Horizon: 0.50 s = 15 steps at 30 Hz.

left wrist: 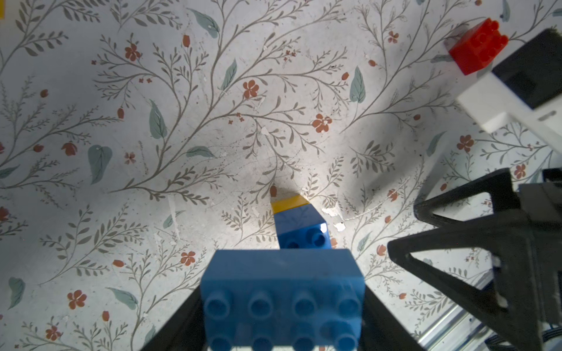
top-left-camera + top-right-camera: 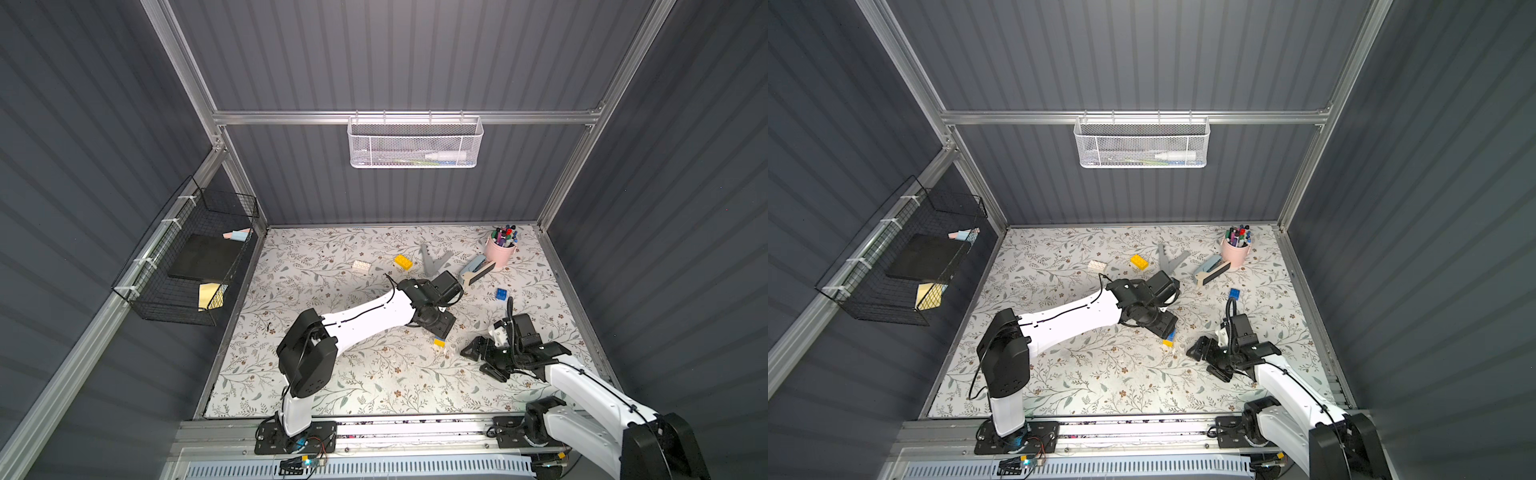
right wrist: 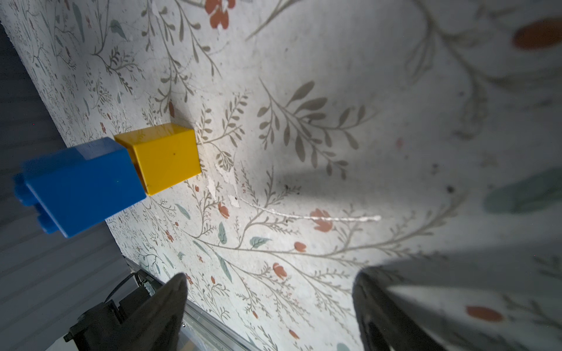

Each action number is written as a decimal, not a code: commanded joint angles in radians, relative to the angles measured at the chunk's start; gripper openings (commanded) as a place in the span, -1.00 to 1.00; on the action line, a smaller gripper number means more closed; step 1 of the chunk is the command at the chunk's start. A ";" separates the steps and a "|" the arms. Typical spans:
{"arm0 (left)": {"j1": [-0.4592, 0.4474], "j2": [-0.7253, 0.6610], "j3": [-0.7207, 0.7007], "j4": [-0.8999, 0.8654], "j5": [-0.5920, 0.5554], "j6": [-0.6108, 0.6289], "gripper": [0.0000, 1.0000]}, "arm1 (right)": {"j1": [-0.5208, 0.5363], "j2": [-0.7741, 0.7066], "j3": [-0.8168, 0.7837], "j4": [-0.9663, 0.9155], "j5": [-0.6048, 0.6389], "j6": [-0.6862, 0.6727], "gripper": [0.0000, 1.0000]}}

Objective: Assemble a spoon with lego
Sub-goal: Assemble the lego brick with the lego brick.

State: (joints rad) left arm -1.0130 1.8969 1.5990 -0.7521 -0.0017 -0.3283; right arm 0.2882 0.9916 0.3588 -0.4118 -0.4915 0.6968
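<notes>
On the mat [image 2: 332, 374], four loose bricks [image 2: 361, 266] [image 2: 403, 262] [image 2: 501, 294] [image 1: 477, 45]; left jaws grasp one blue brick [image 1: 282, 291]; right jaws released.

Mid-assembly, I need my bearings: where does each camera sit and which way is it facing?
Top views: high over the front edge, looking down across the floral table; left arm, right arm, left claw and right claw show.
Left wrist: looks past its claw, shut on a blue brick, at the table; right claw shows.
Right wrist: low, looks through its open claw toward the blue-and-yellow stack.
Shared: both wrist views show the blue-and-yellow stack.
</notes>
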 commanded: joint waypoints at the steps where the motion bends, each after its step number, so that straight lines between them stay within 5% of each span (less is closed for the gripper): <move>1: -0.020 0.015 0.015 0.017 0.009 -0.018 0.31 | 0.000 0.028 -0.042 -0.047 0.066 0.007 0.71; 15: -0.041 0.078 0.040 -0.009 -0.043 -0.075 0.31 | 0.000 0.007 -0.052 -0.047 0.062 0.007 0.71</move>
State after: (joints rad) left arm -1.0477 1.9545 1.6070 -0.7345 -0.0208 -0.3679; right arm 0.2886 0.9897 0.3550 -0.4034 -0.4931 0.6968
